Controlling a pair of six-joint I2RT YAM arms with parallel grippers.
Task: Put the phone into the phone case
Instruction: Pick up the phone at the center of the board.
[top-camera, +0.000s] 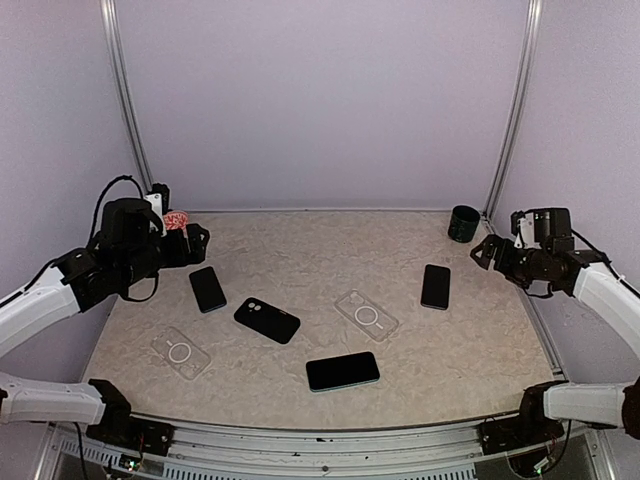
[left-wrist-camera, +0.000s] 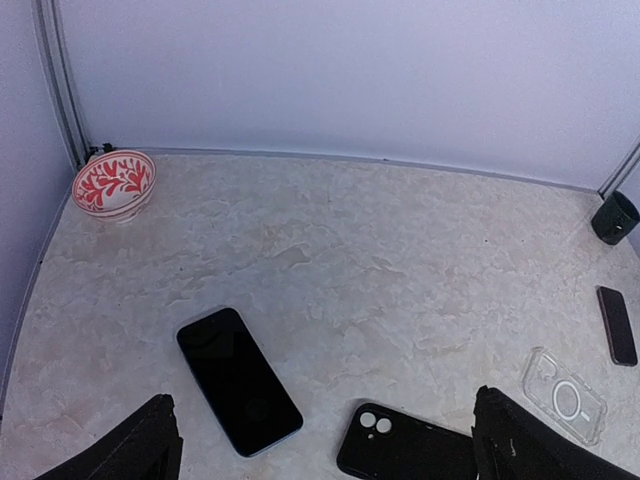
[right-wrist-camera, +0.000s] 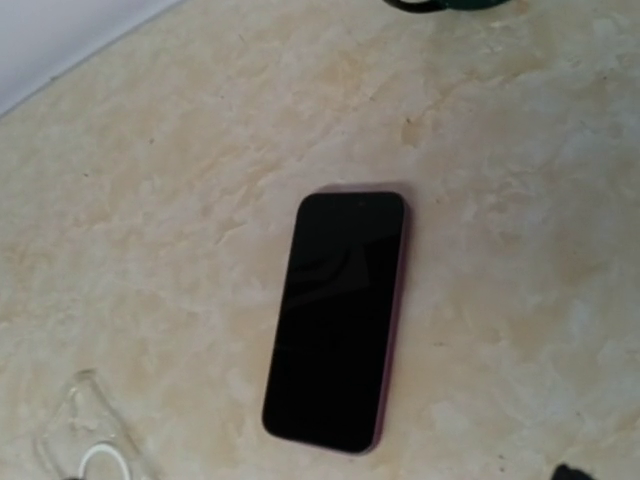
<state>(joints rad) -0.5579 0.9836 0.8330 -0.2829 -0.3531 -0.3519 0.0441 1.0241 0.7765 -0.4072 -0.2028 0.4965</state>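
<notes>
Gaping left claw (left-wrist-camera: 322, 425); right claw (top-camera: 487, 250) open and empty, clear case (right-wrist-camera: 85, 445) cut off near phone (right-wrist-camera: 335, 320).

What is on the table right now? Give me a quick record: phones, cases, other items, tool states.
phones: three, flat, screens up: left phone, front phone, right phone
black item: camera side up; phone or case unclear
clear cases: two, empty: left case, centre case
other: patterned bowl, dark cup
left tool: open, holding nothing
right tool: raised near right phone; open, holding nothing
</notes>
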